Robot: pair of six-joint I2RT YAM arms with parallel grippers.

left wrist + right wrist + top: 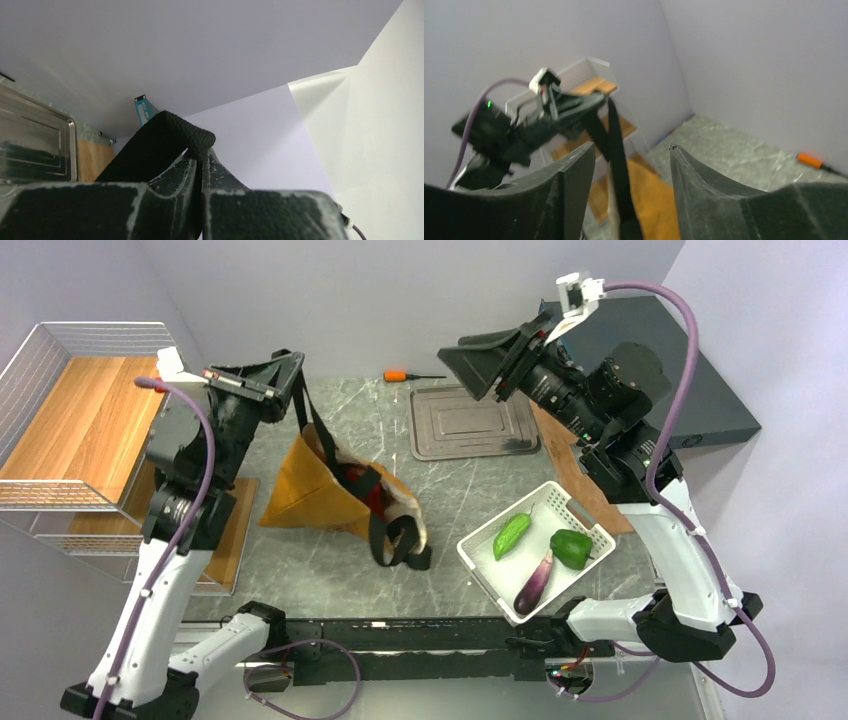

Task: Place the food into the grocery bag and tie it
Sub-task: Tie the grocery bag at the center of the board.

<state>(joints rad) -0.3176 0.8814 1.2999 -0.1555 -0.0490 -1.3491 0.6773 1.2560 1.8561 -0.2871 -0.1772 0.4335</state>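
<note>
Left gripper (199, 165) pinches strap (165, 137), bag (300, 490) hanging below; right gripper (631, 147), parted and empty, would close on air, still short of strap ahead.

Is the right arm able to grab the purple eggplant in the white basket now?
Probably yes. The right pincer is open and empty, and the eggplant lies uncovered in the white basket on that arm's side, with nothing over it.

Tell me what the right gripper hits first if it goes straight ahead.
Probably the black strap that the left gripper holds up from the grocery bag; it lines up between the right gripper's open fingers, though depth is unclear.
</note>
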